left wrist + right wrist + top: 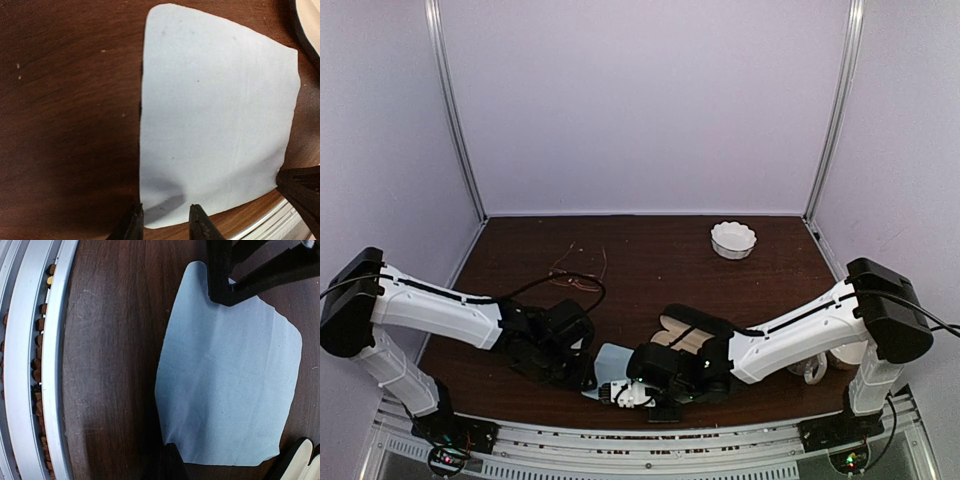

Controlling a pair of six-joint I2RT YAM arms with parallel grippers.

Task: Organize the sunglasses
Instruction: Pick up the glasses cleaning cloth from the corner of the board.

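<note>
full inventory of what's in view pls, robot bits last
sunglasses: one pair made out, thin reddish wire frame, far left of table
cloth: one, light blue, flat at the near edge between the grippers
glasses case: one, black with cream lining, just behind the cloth, partly under the right arm
bowl: one, white, scalloped, far right
ring-shaped object: one, pale, near right, half hidden by the right arm; cannot identify
table: one, dark brown wood
left arm, right arm: white, reaching in from the near corners
left gripper: black, open over a cloth corner
right gripper: black, shut at the cloth's edge; grip unclear
</note>
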